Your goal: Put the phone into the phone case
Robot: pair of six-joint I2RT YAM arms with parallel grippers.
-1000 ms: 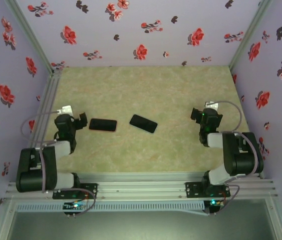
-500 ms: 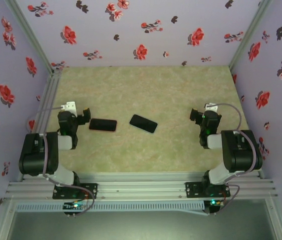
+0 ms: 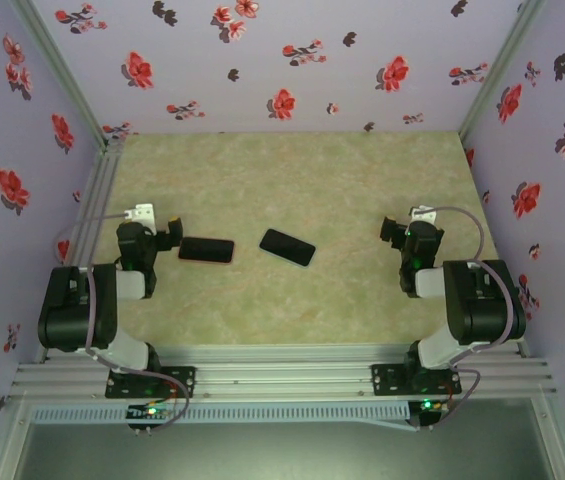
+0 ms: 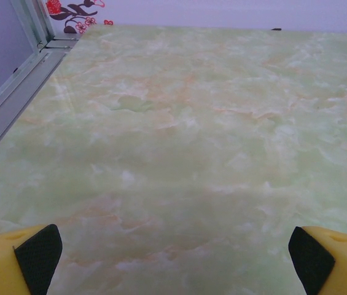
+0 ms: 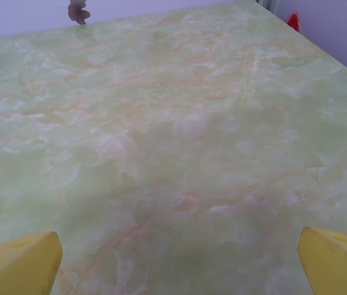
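In the top view, a flat black slab with a reddish rim, which I take for the phone case [image 3: 206, 250], lies on the green marble table. A plain black phone [image 3: 287, 247] lies at an angle just right of it; the two are apart. My left gripper [image 3: 167, 235] hovers low just left of the case, open, nothing between its yellow fingers [image 4: 19, 261]. In the left wrist view the left gripper [image 4: 174, 261] frames bare table. My right gripper [image 3: 394, 230] stands open well right of the phone. The right wrist view has the right gripper [image 5: 179, 264] wide over bare marble.
Floral purple walls enclose the table on three sides. An aluminium rail [image 3: 97, 195] runs along the left edge, and a framed rail [image 3: 282, 375] crosses the near edge by the arm bases. Open marble [image 3: 292, 180] lies behind the phone and case.
The left arm has moved a little, its gripper shifting slightly toward the case's left end. The right arm has barely moved. Phone and case have not moved.
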